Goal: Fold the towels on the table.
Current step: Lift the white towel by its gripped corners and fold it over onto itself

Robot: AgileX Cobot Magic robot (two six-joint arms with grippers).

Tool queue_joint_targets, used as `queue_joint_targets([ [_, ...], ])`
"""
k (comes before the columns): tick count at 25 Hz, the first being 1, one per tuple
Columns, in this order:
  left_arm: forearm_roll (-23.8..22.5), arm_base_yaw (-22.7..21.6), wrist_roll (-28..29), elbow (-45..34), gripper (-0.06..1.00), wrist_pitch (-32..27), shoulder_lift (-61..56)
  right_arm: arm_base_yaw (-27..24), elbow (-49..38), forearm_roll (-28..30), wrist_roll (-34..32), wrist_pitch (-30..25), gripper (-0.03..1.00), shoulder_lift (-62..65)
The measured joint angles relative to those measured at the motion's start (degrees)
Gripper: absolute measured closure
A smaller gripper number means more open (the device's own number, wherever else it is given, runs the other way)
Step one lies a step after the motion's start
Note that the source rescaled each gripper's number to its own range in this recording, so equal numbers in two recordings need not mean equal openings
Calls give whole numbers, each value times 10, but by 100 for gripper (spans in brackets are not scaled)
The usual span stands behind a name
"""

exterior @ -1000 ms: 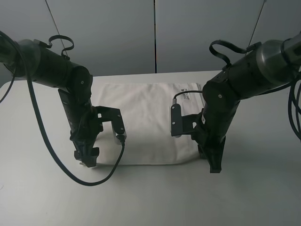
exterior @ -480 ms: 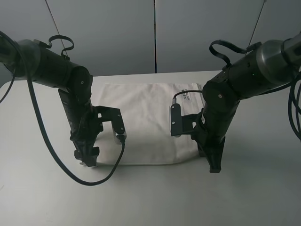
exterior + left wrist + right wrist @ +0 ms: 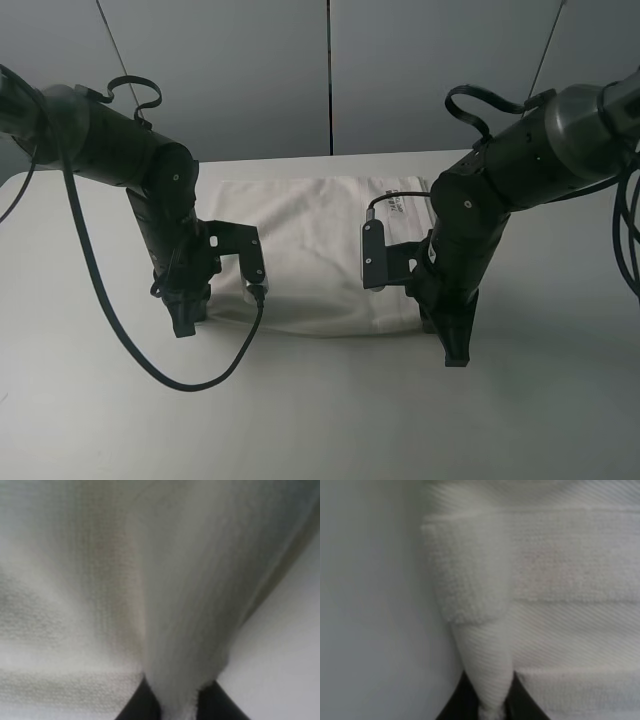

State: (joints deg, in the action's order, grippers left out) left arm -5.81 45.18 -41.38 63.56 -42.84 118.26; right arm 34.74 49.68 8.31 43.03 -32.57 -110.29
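Just one printed thing in sight: a small white label (image 3: 408, 206) at the far right corner of the towel (image 3: 310, 240), caught by the high camera. Dark print on it, too small and blurred to make out any word, brand or number. Nothing readable in either wrist view, only plain white cloth up close.

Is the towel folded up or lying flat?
Mostly flat, not folded: the towel lies spread on the table, with the left gripper and right gripper pinching its near corners.
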Motion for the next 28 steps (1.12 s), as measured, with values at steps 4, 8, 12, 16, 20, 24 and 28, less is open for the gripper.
queue_joint_targets([
  [4,0,0,4,0,94,0,0,0,0,0,0,2,91,0],
  [8,0,0,5,0,94,0,0,0,0,0,0,2,91,0],
  [12,0,0,5,0,94,-2,0,0,0,0,0,2,91,0],
  [16,-1,0,5,1,94,-4,0,0,0,-1,0,2,91,0],
  [20,-2,0,5,1,94,-5,0,0,0,-3,-17,3,91,0],
  [24,-2,0,7,1,94,-6,0,0,0,-11,-42,4,91,0],
  [28,-2,0,7,1,94,-9,0,0,0,-20,-47,0,91,0],
])
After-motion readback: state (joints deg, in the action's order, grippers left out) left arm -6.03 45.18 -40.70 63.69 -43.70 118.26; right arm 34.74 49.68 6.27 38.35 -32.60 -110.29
